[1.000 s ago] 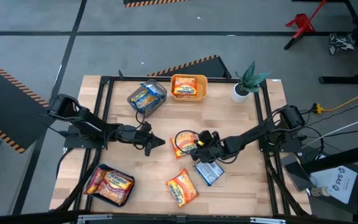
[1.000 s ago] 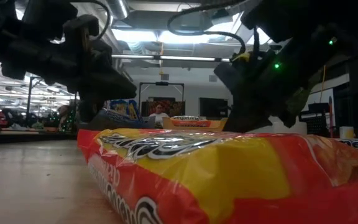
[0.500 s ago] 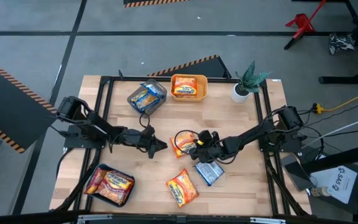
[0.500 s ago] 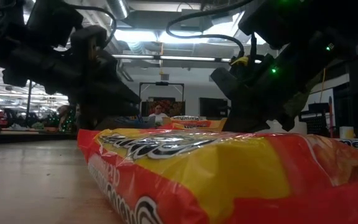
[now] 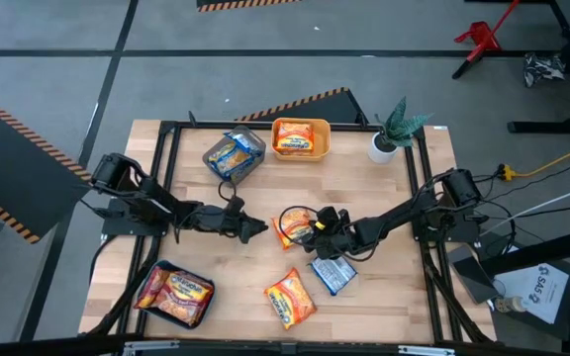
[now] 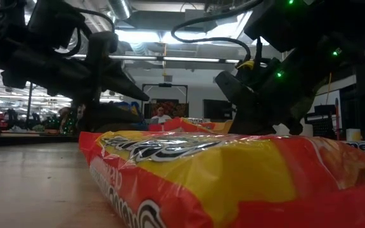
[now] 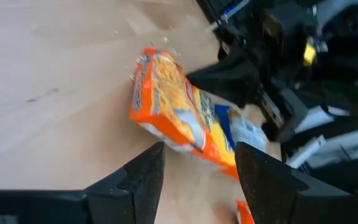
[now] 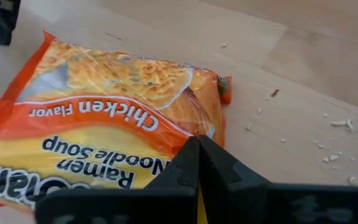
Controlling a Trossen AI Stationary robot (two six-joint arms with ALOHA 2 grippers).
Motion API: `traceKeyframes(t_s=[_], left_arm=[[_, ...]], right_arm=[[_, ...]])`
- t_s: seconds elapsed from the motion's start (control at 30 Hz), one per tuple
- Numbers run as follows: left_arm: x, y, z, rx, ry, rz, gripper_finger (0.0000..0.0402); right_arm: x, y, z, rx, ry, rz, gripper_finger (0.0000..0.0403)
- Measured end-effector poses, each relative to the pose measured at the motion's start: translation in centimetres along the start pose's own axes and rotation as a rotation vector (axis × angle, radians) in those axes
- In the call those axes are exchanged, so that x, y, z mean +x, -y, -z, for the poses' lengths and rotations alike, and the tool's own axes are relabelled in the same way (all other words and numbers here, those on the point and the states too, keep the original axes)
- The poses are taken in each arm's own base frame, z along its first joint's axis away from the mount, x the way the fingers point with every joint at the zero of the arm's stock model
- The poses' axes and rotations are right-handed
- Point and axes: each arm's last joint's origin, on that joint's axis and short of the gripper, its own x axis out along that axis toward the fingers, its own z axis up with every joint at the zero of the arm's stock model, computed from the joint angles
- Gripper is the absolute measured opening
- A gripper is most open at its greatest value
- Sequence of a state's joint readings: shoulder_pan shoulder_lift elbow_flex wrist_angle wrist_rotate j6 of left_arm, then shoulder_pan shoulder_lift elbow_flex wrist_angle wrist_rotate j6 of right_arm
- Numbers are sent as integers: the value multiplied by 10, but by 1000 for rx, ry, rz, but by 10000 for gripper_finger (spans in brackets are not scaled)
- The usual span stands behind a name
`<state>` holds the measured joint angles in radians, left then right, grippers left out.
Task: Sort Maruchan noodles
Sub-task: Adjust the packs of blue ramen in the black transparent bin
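An orange noodle packet (image 5: 291,225) (image 8: 104,93) lies mid-table, tilted, with one side raised off the wood in the left wrist view (image 7: 169,109). My right gripper (image 5: 314,233) (image 8: 199,140) is shut on it. My left gripper (image 5: 257,227) (image 7: 197,152) stands open just left of this packet, its fingers level and pointing at it, touching nothing. A blue packet (image 5: 332,273) and another orange packet (image 5: 290,298) (image 6: 220,177) lie flat nearer the front edge. My right gripper has its shut fingertips on the orange packet's printed top face (image 8: 185,134), close to the edge toward the table's right. The fingers slant down from the right side. Their own tips hide the pinch. The packet's left side (image 7: 143,93) is raised while the rest stays on the table.
At the back stand a grey bin (image 5: 234,153) with blue packets, a yellow-orange bin (image 5: 300,138) with an orange packet and a small potted plant (image 5: 394,133). A dark bin (image 5: 176,294) with red packets sits front left. Bare wood lies between the bins and the grippers.
My left gripper has rolled about its own pointing line and opened its fingers, staying just left of the orange packet. The right gripper has kept still, shut on the packet.
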<state>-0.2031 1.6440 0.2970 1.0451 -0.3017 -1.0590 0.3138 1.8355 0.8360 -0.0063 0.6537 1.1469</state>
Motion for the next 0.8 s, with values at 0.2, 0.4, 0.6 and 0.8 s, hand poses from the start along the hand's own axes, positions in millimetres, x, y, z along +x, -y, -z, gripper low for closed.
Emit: traceKeyframes(t_s=[0.2, 0.4, 0.6, 0.8], left_arm=[[11, 7, 0, -10, -13, -19, 191], [33, 12, 7, 0, -97, -11, 191], [38, 6, 19, -73, -134, -55, 191], [40, 10, 19, -149, -51, -70, 191]], right_arm=[[0, 0, 0, 3, -1, -5, 0], [0, -1, 0, 5, -7, -11, 0], [0, -1, 0, 6, -10, -14, 0], [0, -1, 0, 8, -2, -12, 0]])
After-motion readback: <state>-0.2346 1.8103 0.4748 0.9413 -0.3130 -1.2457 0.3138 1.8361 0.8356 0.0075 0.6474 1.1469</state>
